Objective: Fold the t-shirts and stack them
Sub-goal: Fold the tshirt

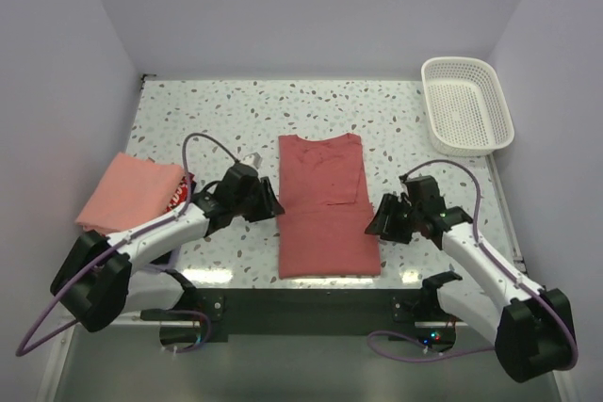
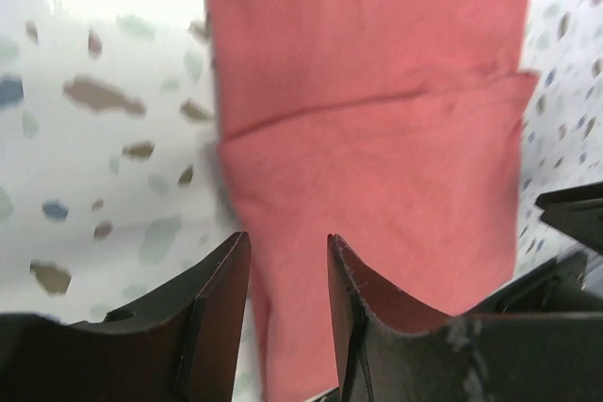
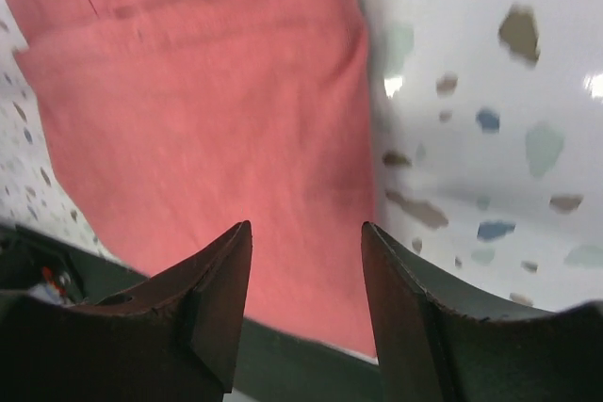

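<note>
The left gripper [image 1: 271, 202] sits at the left edge of the brick-red t-shirt [image 1: 325, 209] and the right gripper [image 1: 374, 218] at its right edge, both with jaws apart and holding nothing. The shirt lies flat between them. A salmon-pink t-shirt [image 1: 127, 190] lies left of it, and a basket [image 1: 460, 61] stands beyond it to the right.

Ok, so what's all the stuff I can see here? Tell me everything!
red t-shirt: one, brick red, middle of the table, folded into a long strip
pink t-shirt: one, salmon pink, folded, left side of the table
basket: one, white, far right corner
table: one, white with coloured speckles, under everything
left arm: one, white and black, near left
right arm: one, white and black, near right
left claw: one, black, open, at the red t-shirt's left edge
right claw: one, black, open, at its right edge
</note>
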Robot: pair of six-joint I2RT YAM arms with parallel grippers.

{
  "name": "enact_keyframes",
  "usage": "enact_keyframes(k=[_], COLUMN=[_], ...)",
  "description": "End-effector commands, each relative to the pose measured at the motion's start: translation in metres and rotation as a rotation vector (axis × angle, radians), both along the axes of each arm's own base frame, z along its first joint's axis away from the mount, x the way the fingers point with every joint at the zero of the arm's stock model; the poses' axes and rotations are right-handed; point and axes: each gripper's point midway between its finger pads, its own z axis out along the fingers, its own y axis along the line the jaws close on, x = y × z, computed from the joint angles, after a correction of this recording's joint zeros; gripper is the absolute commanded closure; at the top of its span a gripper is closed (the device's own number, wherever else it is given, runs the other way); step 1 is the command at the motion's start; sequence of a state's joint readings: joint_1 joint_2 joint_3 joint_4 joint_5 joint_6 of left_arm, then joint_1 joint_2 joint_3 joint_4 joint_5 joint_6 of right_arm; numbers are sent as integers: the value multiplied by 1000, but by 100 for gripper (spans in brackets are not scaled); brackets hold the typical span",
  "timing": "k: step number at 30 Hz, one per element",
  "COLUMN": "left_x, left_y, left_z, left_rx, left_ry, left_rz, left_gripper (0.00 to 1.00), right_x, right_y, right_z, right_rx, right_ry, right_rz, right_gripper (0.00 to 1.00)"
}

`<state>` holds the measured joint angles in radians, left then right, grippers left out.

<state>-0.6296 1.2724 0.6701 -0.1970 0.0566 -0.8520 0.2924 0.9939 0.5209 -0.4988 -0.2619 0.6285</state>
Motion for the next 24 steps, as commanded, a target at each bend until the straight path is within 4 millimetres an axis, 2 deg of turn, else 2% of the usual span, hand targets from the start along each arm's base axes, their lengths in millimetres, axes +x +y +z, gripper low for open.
enact_keyframes(k=[1, 3, 5, 7, 11, 16, 18, 20, 21, 22, 23, 24], left_x=[-49, -61, -76, -83, -88, -104, -108, -108, -110, -106, -106, -107], left_y=[7, 7, 7, 2, -16, -21, -28, -44, -51, -60, -66, -71], left_z=[-27, -28, -32, -23, 3, -3, 1, 12, 11, 20, 21, 14], left_rx=[-18, -42, -64, -112, -198, -135, -168, -247, -252, -274, -277, -262], left_ry=[119, 130, 152, 132, 91, 123, 119, 105, 114, 91, 90, 109], left_rz=[-62, -77, -100, -127, -167, -158, -172, -203, -223, -230, -241, -250], left_gripper=[57, 57, 57, 59, 61, 62, 63, 64, 67, 68, 69, 73], right_x=[-51, -67, -80, -84, -74, -87, -80, -77, -69, -72, -72, -66], right_y=[6, 2, 5, 7, 13, 8, 17, 29, 36, 43, 51, 62], right_z=[-7, -14, -12, -5, 20, 20, 33, 39, 43, 42, 43, 46], right_rx=[76, 72, 105, 132, 166, 148, 217, 291, 315, 318, 331, 340], right_ry=[135, 169, 185, 180, 113, 144, 88, 93, 66, 74, 87, 65], right_rz=[70, 72, 85, 94, 101, 102, 91, 83, 95, 128, 127, 148], right_gripper=[46, 46, 47, 50, 56, 57, 58, 58, 60, 62, 64, 65])
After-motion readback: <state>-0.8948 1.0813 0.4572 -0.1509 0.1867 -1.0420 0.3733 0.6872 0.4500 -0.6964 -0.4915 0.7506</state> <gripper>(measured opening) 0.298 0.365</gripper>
